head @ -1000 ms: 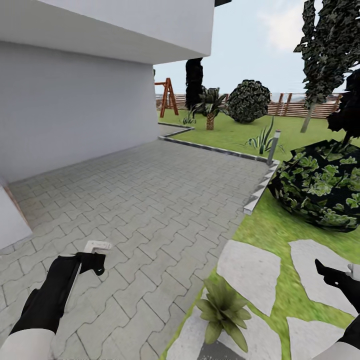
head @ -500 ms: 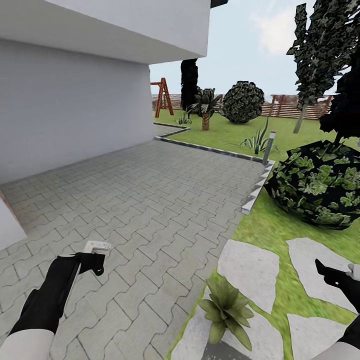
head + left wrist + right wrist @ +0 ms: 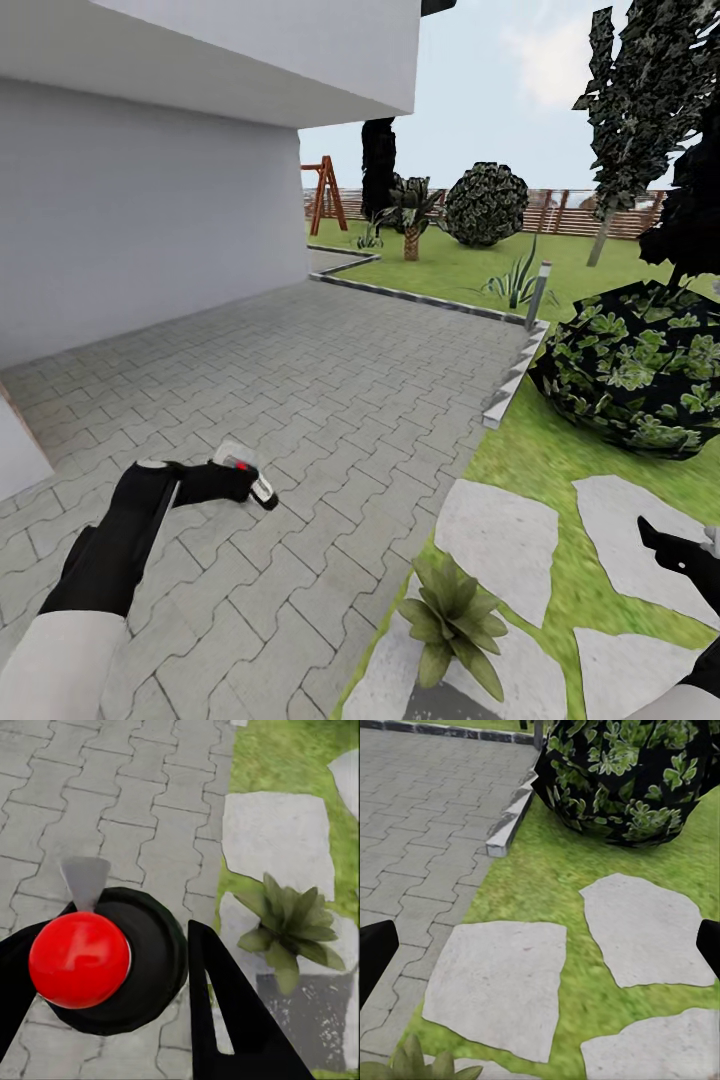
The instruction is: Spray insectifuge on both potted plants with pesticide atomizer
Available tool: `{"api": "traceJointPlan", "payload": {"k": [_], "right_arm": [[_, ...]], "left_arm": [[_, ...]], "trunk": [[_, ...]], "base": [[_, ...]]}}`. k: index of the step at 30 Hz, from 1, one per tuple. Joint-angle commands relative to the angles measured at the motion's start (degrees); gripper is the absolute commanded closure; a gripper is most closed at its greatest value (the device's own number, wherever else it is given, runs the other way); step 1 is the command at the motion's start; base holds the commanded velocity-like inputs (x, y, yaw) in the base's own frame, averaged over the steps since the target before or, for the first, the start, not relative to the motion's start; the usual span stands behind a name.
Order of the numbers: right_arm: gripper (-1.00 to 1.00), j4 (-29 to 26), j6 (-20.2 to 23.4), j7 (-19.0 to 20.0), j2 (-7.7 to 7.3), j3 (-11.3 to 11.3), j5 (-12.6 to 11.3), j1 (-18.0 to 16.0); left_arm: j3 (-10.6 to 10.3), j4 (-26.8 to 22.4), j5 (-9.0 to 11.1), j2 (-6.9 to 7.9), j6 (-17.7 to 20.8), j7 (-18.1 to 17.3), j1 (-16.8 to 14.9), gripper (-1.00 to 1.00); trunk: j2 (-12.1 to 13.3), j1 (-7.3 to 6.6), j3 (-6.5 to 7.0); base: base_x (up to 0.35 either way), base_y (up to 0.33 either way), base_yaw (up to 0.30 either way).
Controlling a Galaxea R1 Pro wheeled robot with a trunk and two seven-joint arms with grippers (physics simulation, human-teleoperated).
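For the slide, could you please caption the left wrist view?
Left gripper holding the dark green, red-collared spray bottle over grey paving, a small olive-green potted rosette nearby.

Open paving (image 3: 330,400) lies ahead; the round bush (image 3: 640,375) crowds the lawn's right side.

Glossy red collar (image 3: 79,958) (plastic-looking), matt grey stone paving (image 3: 330,400).

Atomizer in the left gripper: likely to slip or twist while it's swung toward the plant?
The pesticide atomizer looks rigid, so probably no flex. Its round, glossy body between the left gripper fingers could rotate in the grip. It seems small and probably light, so a swing toward the potted plant is unlikely to pull it loose.
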Motion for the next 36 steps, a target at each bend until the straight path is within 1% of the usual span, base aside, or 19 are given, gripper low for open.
{"api": "traceJointPlan", "payload": {"k": [1,5,7,8,10,12,14,16,18,19,21,23,24,26,28,30,32,34,36], "right_arm": [[-1.00,-0.14,0.24,0.38,0.03,-0.13,0.25,-0.11],[-1.00,-2.57,0.26,0.37,0.03,-0.02,0.29,-0.11],[-1.00,-3.44,0.59,0.42,0.03,0.96,0.30,-0.11],[-1.00,-3.75,2.25,0.63,0.03,3.76,0.28,-0.11],[-1.00,-3.94,7.41,2.30,-0.15,10.21,0.19,-0.11],[-1.00,-4.04,17.17,5.90,-0.54,20.72,-0.08,-0.11],[-1.00,-4.06,21.55,7.11,-0.72,25.44,-0.21,-0.11],[-1.00,-4.07,23.83,8.28,-0.81,29.81,-0.28,-0.11],[-1.00,-4.13,25.04,11.72,-0.83,35.91,-0.31,-0.16],[-1.00,-4.15,25.87,14.16,-0.84,39.73,-0.31,-0.19],[-1.00,-4.17,27.11,16.21,-0.84,43.60,-0.31,-0.25],[-1.00,-4.20,27.90,17.09,-0.85,46.18,-0.32,-0.27],[-1.00,-4.22,28.17,17.53,-0.85,48.37,-0.32,-0.28],[-1.00,-4.24,28.42,18.96,-0.85,52.39,-0.32,-0.28],[-1.00,-4.27,29.30,21.36,-0.85,56.00,-0.32,-0.48],[-1.00,-4.35,31.71,23.64,-0.80,58.13,-0.32,-0.71],[-1.00,-4.40,33.00,25.03,-0.76,58.78,-0.32,-0.82],[-1.00,-4.46,33.60,27.72,-0.73,59.30,-0.32,-0.87],[-1.00,-4.50,33.75,32.12,-0.75,59.98,-0.32,-0.89]], "left_arm": [[-0.01,-0.20,-0.97,0.47,-0.11,-4.81,-1.78,1.00],[-0.16,-0.36,-0.92,1.94,-0.55,-14.67,-5.68,1.00],[-0.23,-0.33,-0.91,2.11,-0.65,-18.94,-7.25,1.00],[-0.26,-0.34,-0.91,2.21,-0.82,-21.78,-7.99,1.00],[-0.42,-0.35,-0.91,2.27,-1.95,-24.88,-8.72,1.00],[-1.30,-0.32,-0.90,2.30,-3.66,-28.83,-9.47,1.00],[-1.97,-0.34,-0.96,2.30,-4.06,-31.17,-9.86,1.00],[-3.13,-0.35,-1.07,2.30,-4.24,-32.95,-10.28,1.00],[-6.29,-0.21,-1.31,2.31,-4.34,-33.71,-10.77,1.00],[-9.56,-0.07,-1.41,2.31,-4.38,-33.89,-11.27,1.00],[-14.98,0.03,-1.48,2.25,-4.40,-33.98,-12.21,1.00],[-20.53,0.10,-1.54,2.19,-4.41,-34.04,-13.62,1.00],[-24.43,0.14,-1.58,2.12,-4.39,-34.06,-15.07,1.00],[-28.90,0.16,-1.59,2.07,-4.31,-34.04,-17.18,1.00],[-32.24,0.22,-1.60,2.06,-4.22,-34.04,-19.05,1.00],[-35.26,0.25,-1.55,2.05,-4.18,-34.06,-20.81,1.00],[-37.58,0.26,-1.55,2.04,-4.20,-34.15,-21.46,1.00],[-40.99,0.26,-1.59,2.04,-4.32,-34.22,-21.77,1.00],[-44.24,0.27,-1.60,2.04,-5.01,-34.29,-21.90,1.00]], "trunk": [[-0.13,0.04,-0.14],[-0.13,0.04,-0.14],[-0.13,0.04,-0.14],[-0.13,0.04,-0.14],[-0.13,0.04,-0.14],[-0.13,0.04,-0.14],[-0.13,0.04,-0.14],[-0.13,0.04,-0.14],[-0.13,0.04,-0.14],[-0.13,0.04,-0.14],[-0.13,0.04,-0.14],[-0.13,0.04,-0.14],[-0.13,0.04,-0.14],[-0.13,0.04,-0.14],[-0.13,0.04,-0.14],[-0.13,0.04,-0.14],[-0.13,0.04,-0.14],[-0.13,0.04,-0.14],[-0.13,0.04,-0.14]], "base": [[0.000,0.000,0.000],[0.000,0.000,0.000],[0.000,0.000,0.000],[0.000,0.000,0.000],[0.000,0.000,0.000],[0.000,0.000,0.000],[0.000,0.000,0.000],[0.000,0.000,0.000],[0.000,0.000,0.000],[0.000,0.000,0.000],[0.000,0.000,0.000],[0.000,0.000,0.000],[0.000,0.000,0.000],[0.000,0.000,0.000],[0.000,0.000,0.000],[0.000,0.000,0.000],[0.000,0.000,0.000],[0.000,0.000,0.000],[0.000,0.000,0.000]]}}
